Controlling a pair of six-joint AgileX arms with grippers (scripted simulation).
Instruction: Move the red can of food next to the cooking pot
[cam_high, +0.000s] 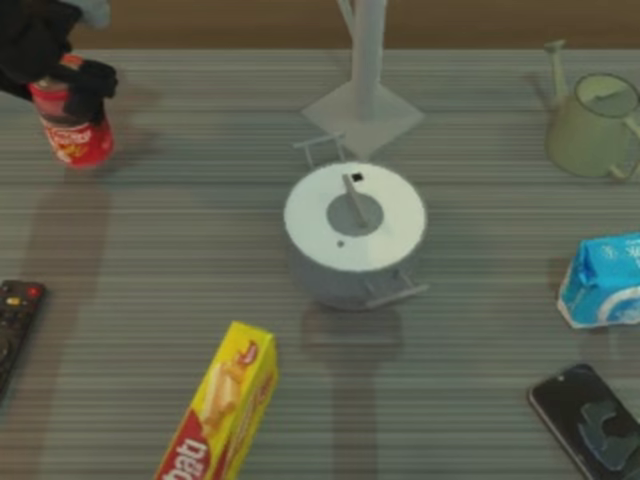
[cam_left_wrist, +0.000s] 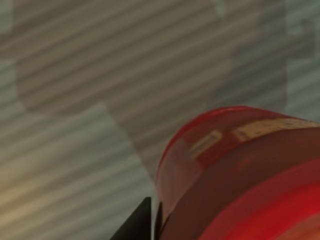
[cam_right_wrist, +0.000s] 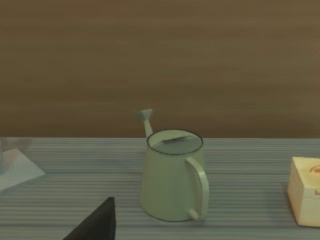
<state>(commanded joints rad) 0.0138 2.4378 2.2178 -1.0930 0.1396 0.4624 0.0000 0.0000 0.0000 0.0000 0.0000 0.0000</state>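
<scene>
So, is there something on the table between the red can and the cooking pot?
No. In the top view the table is bare between the red can of food, held at far left by the left gripper, and the cooking pot.

Left tool (cam_high: 62, 78): matte black, blocky, with a short squared finger (cam_high: 95, 78) projecting at one side; a small patch of pale grey housing shows behind it, above the black body. No markings, screws or cables discernible. In the left wrist view, one black wedge-shaped fingertip (cam_left_wrist: 137, 225). Right tool: only one black pointed fingertip (cam_right_wrist: 97, 222) shows.
</scene>
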